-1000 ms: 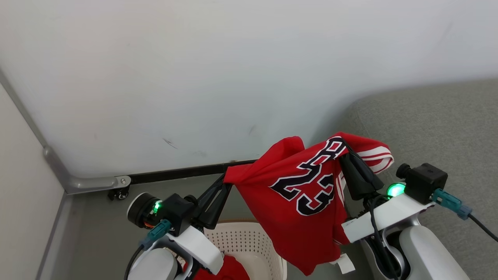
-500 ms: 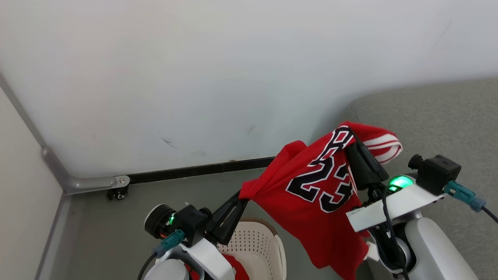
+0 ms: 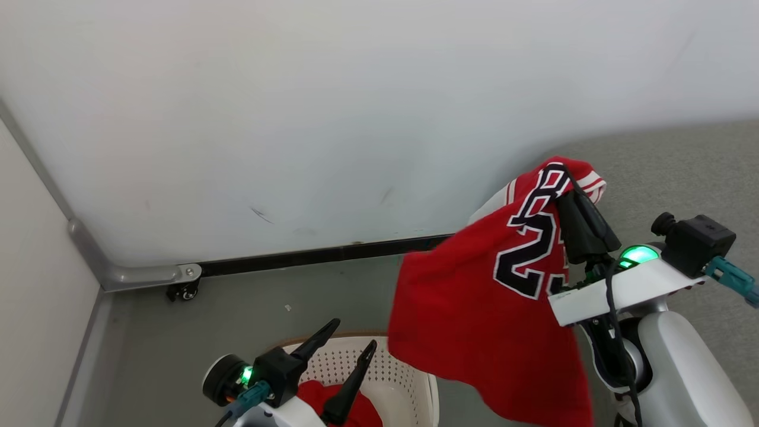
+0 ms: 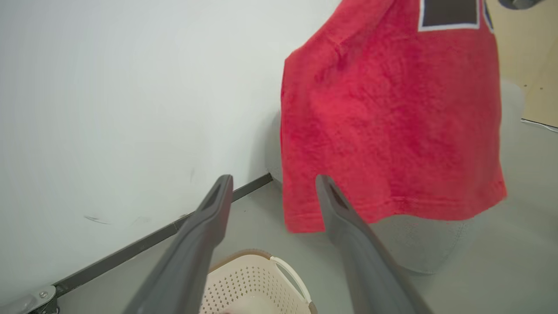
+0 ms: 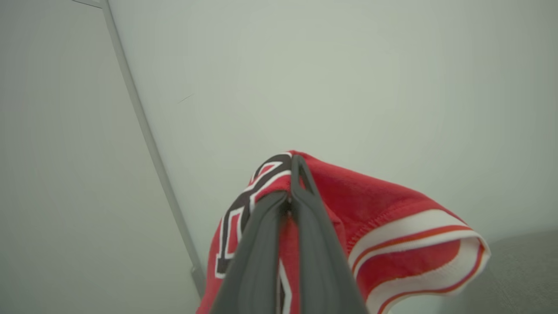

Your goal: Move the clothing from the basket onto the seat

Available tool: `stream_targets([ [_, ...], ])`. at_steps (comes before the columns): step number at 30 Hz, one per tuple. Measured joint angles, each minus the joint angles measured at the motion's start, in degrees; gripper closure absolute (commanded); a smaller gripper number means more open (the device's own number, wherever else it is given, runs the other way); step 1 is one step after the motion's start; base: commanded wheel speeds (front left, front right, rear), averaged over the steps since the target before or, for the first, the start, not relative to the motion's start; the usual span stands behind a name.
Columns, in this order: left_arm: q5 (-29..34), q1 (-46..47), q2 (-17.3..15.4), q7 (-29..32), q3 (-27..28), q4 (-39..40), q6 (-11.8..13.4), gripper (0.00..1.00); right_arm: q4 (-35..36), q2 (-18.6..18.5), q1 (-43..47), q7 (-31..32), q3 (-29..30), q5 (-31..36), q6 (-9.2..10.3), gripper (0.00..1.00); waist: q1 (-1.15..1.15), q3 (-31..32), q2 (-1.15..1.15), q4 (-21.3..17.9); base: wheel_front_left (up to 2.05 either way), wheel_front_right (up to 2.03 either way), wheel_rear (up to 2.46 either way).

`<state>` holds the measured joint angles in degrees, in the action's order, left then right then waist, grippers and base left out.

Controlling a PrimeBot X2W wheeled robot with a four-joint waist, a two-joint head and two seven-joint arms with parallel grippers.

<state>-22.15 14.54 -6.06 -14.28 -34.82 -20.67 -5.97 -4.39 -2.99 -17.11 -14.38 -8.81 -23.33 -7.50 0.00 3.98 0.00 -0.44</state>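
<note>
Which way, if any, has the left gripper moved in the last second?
Yes. The left gripper has dropped away from the black wall strip toward the basket, opening and letting go of the jersey, which the right gripper holds.

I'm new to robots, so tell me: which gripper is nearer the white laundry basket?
Left. The left gripper hovers open just above the basket; the right gripper is farther off, raised beside the seat, shut on the jersey.
</note>
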Motion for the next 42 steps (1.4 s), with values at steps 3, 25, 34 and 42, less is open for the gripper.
stream_targets([
  [3, 0.1, -0.3, -0.6, 0.0, 0.2, -0.5, -0.2, 0.00, -0.1, 0.0, -0.8, 0.0, 0.8, 1.1, 0.00, 1.00, 0.00, -0.1, 0.00, 0.1, 0.00, 0.00, 0.00],
  [25, 3.3, -5.5, -1.0, 0.0, 3.3, 9.2, -0.8, 0.00, 0.2, 0.0, -1.2, 0.0, 4.6, 3.8, 0.00, 1.00, 0.00, -0.1, 0.00, 0.7, 0.00, 0.00, 0.00],
  [34, 7.2, -8.9, -2.6, 0.0, 3.1, 11.7, -1.2, 0.00, 0.5, 0.1, -1.0, 0.0, 6.2, 3.5, 0.00, 1.00, 0.00, -0.1, 0.00, 0.2, 0.00, 0.00, 0.00],
  [42, 7.2, -11.8, -2.1, 0.0, 3.8, 12.5, -1.2, 0.00, 0.5, 0.1, -0.8, 0.0, 6.5, 3.2, 0.00, 1.00, 0.00, -0.2, 0.00, -0.6, 0.00, 0.00, 0.00],
])
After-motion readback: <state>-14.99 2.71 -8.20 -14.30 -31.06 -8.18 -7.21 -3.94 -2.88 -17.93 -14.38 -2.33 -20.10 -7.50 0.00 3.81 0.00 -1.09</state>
